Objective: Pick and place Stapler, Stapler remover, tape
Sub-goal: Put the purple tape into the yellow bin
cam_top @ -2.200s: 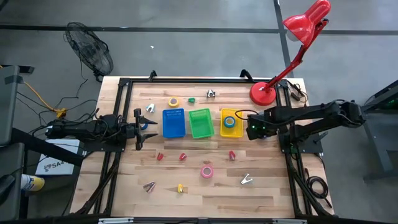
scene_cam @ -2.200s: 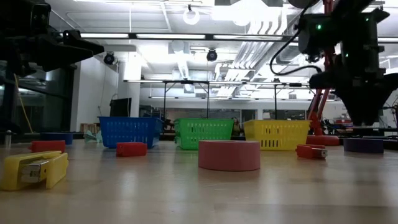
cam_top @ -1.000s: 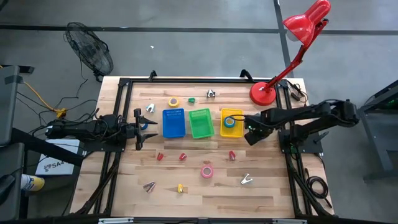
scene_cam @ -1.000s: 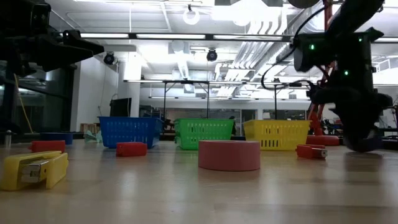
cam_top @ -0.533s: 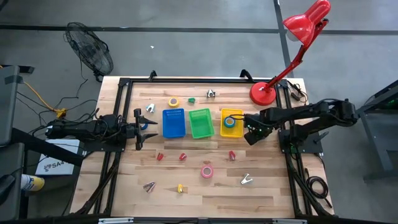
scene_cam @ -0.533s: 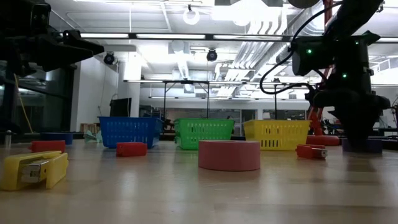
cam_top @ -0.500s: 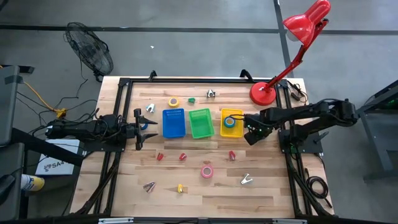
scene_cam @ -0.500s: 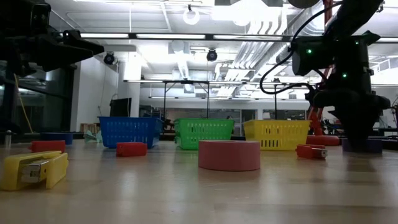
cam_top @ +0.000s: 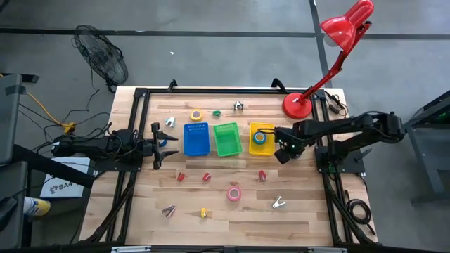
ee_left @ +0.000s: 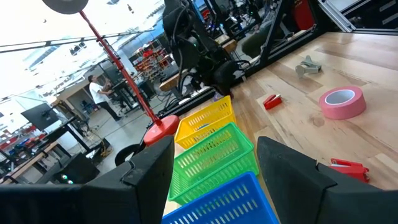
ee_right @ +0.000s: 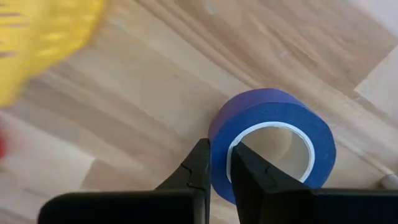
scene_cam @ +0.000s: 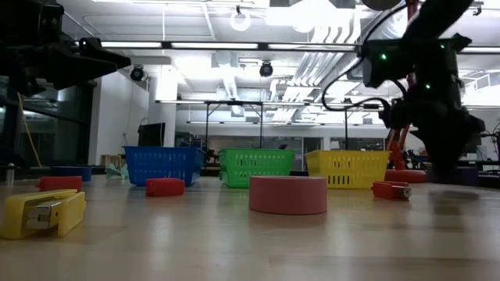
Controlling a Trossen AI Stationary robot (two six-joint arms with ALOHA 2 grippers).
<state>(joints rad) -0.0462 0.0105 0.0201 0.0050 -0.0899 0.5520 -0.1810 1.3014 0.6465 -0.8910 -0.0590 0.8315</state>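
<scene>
In the high view, the right gripper (cam_top: 283, 153) is seen near the desk's right edge, just beside the yellow bin (cam_top: 261, 138); the left gripper (cam_top: 156, 145) waits open at the left edge. In the right wrist view, the purple tape roll (ee_right: 272, 145) is pinched through its wall, one finger inside the ring. It is judged light, stiff and slippery; the wall is the sound hold.

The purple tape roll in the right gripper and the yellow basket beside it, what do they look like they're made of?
Purple tape roll: probably matte paper masking tape on a pale inner core. Yellow basket: likely moulded plastic, with slotted lattice walls. The right gripper pinches the roll's wall.
</scene>
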